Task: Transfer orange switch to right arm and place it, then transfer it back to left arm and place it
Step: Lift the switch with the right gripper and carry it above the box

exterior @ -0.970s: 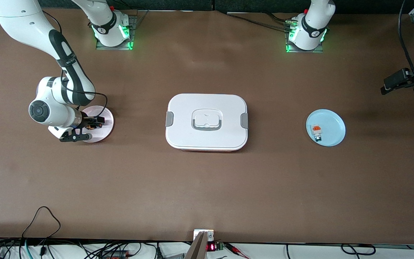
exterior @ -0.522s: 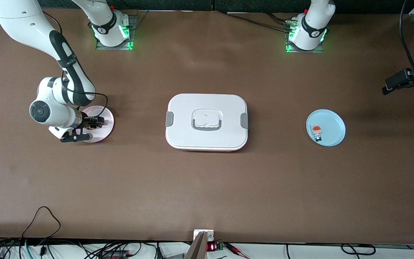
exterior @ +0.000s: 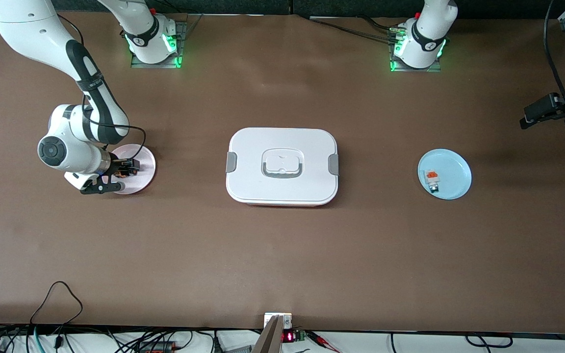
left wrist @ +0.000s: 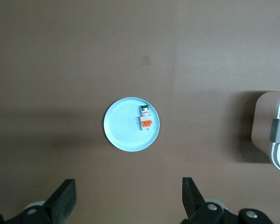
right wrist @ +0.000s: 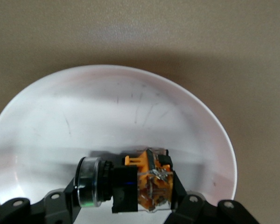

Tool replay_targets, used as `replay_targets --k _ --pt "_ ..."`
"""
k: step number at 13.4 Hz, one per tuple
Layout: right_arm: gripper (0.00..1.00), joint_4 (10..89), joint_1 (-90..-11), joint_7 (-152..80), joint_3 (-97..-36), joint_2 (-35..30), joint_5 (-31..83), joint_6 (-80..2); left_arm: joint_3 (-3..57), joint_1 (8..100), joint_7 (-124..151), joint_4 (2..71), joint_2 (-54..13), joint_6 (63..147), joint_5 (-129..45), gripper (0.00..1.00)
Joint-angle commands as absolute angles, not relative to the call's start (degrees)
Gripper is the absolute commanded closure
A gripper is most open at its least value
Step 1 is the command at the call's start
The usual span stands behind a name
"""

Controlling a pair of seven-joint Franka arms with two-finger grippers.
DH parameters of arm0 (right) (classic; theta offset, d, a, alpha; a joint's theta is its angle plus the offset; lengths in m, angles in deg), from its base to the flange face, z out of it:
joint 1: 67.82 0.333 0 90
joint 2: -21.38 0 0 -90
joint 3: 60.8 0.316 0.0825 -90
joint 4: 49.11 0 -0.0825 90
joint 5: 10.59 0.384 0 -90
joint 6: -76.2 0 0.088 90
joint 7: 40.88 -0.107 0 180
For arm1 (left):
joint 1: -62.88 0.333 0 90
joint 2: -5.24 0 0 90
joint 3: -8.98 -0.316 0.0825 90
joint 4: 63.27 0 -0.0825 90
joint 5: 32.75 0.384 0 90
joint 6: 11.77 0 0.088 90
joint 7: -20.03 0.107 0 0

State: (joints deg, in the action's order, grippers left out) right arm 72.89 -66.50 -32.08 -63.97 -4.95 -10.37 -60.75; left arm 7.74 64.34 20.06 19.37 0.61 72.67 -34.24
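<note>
Orange switch (right wrist: 126, 184) is lying on its side on the pink plate (exterior: 145, 166), and my right jaws (exterior: 120, 172) are sitting down over it — pressing in on its black-and-orange body from both sides, low at the right arm's end of the counter (exterior: 282, 255). My left jaws (left wrist: 128, 205) are hanging spread wide, holding nothing, high over the blue plate (left wrist: 126, 133) that is carrying a small white-and-orange block (left wrist: 146, 122) — that arm is waiting. Between my two plates the white box (exterior: 282, 165) is sitting, lid on.
</note>
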Motion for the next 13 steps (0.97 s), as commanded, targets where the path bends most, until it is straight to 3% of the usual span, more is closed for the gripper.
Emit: replay_targets --k 1,4,9,13 --pt "0.78 72.97 -66.76 -31.48 -62.31 -1.48 -9.71 -60.82 7.92 64.55 20.38 18.47 0.94 71.99 -35.12 0.00" --pt "0.78 68.86 -66.33 -31.48 -60.89 2.82 -9.71 -56.19 8.01 64.55 20.29 18.55 0.94 71.99 -35.12 0.00" --pt "0.78 53.13 -65.80 -31.04 -57.65 6.61 -9.62 -37.92 8.01 64.55 20.21 18.47 0.94 71.91 -35.12 0.00" --pt "0.78 46.00 -64.83 -25.53 -55.45 9.51 -8.57 -32.09 7.83 64.64 19.94 18.55 0.94 71.82 -35.03 0.00"
